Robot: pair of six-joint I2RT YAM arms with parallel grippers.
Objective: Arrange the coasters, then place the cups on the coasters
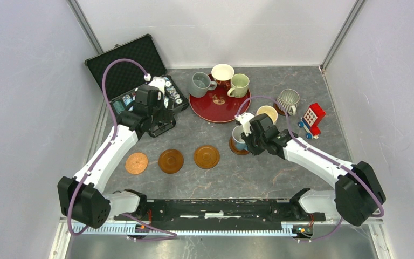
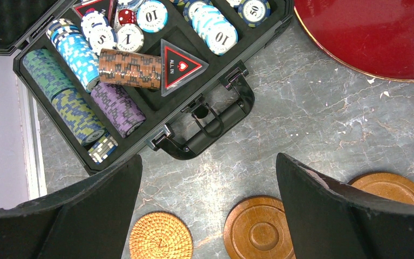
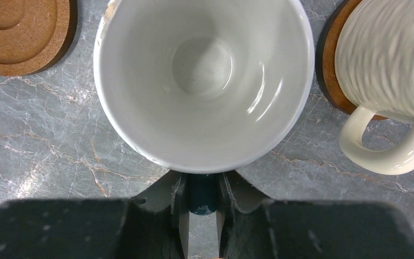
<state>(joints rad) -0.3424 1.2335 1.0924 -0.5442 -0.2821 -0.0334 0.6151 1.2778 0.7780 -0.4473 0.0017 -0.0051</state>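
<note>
Seemingly right fingers [image 3: 248, 208] pinch the glossy blue cup [image 3: 205, 81] by its handle; left fingers [image 2: 86, 216] gape empty.

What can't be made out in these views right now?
- Top view: the blue cup handle, hidden under the right arm's wrist.
- Right wrist view: anything beneath the blue cup, hidden by the cup itself.
- Left wrist view: the rightmost coaster, mostly covered by a finger.
</note>
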